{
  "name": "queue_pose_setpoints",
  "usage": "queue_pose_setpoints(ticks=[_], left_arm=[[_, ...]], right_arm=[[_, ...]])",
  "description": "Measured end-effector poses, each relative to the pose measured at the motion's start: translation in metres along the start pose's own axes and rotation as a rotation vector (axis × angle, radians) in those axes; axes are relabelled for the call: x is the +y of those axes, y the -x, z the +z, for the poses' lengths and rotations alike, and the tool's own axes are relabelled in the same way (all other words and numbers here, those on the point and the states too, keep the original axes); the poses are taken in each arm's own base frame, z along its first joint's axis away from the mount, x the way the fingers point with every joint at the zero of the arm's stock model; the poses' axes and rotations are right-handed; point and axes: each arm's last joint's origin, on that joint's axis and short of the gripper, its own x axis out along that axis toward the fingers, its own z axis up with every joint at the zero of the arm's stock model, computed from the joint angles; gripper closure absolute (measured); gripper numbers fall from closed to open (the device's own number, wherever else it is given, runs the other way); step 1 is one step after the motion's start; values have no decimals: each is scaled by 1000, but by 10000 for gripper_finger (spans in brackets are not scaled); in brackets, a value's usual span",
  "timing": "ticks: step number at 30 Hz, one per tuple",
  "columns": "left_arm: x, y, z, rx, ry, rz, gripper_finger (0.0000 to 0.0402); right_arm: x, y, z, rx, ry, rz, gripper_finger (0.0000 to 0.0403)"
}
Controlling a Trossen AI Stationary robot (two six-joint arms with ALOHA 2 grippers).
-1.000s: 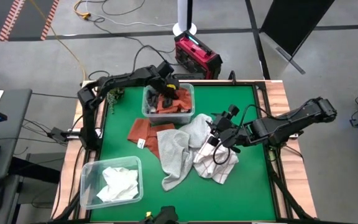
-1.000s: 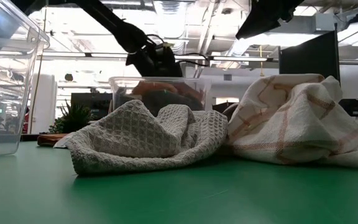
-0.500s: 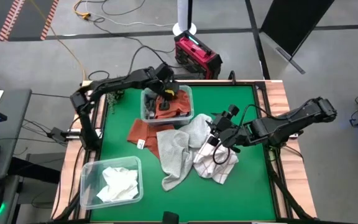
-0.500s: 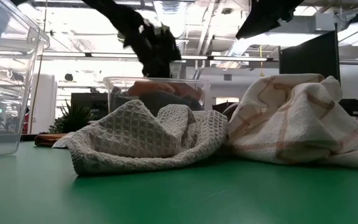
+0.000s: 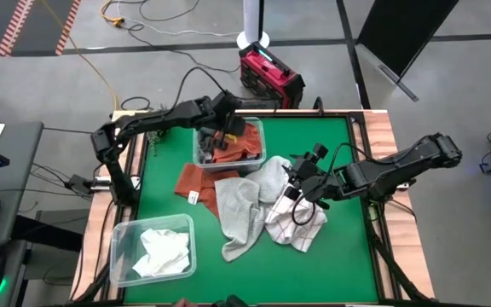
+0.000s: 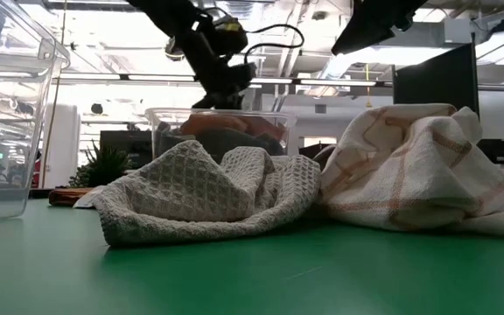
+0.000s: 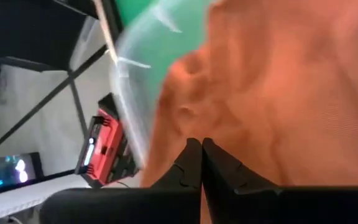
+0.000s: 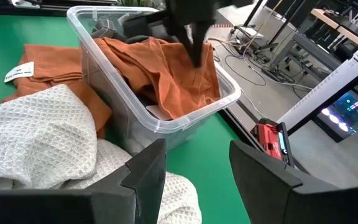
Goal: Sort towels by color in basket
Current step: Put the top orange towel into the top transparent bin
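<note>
While rust-orange towel [image 8: 166,74] is lying inside clear bin [image 5: 201,143] at table's far side, left gripper [image 5: 226,126] is hovering just above it, fingers [image 7: 194,163] clenched together, grasping nothing. Right gripper [image 5: 301,189] is waiting over light grey waffle towel [image 5: 241,209] and white red-grid towel [image 5: 301,223], fingers spread apart, empty. Good practice, judging from here: keeping towel fully inside bin.

Light: bright, even overhead; ceiling lamps [image 6: 234,17] glare white in low view.
Shadows: soft, faint on green table [image 5: 339,153].
Blur: left wrist view smeared; orange towel [image 7: 278,93] out of focus.
Backlight: arms dark silhouettes, low view.
</note>
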Motion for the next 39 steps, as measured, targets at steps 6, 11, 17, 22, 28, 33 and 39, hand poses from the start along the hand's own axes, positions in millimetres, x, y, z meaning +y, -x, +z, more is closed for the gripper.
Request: queue_pose_setpoints(ticks=[6, 11, 17, 22, 28, 33, 39], left_arm=[[-28, -18, -17, 73, -17, -108, 401], [-47, -22, -26, 135, 0, -204, 401], [-42, -12, -16, 119, -32, -190, 401], [-36, -7, -6, 89, -123, -166, 401], [-26, 4, 10, 146, -213, -55, 401], [-17, 20, 18, 186, -225, -52, 401], [-16, 19, 13, 303, -301, 2, 401]], right_arm=[[0, 0, 0, 0, 0, 0, 188], [0, 0, 0, -3, -3, 1, 188], [0, 0, 1, -6, -3, 2, 188], [0, 0, 1, -5, 0, 2, 188], [0, 0, 1, -4, 3, 2, 188], [0, 0, 0, -2, 8, 1, 188], [0, 0, 0, -2, 5, 1, 188]])
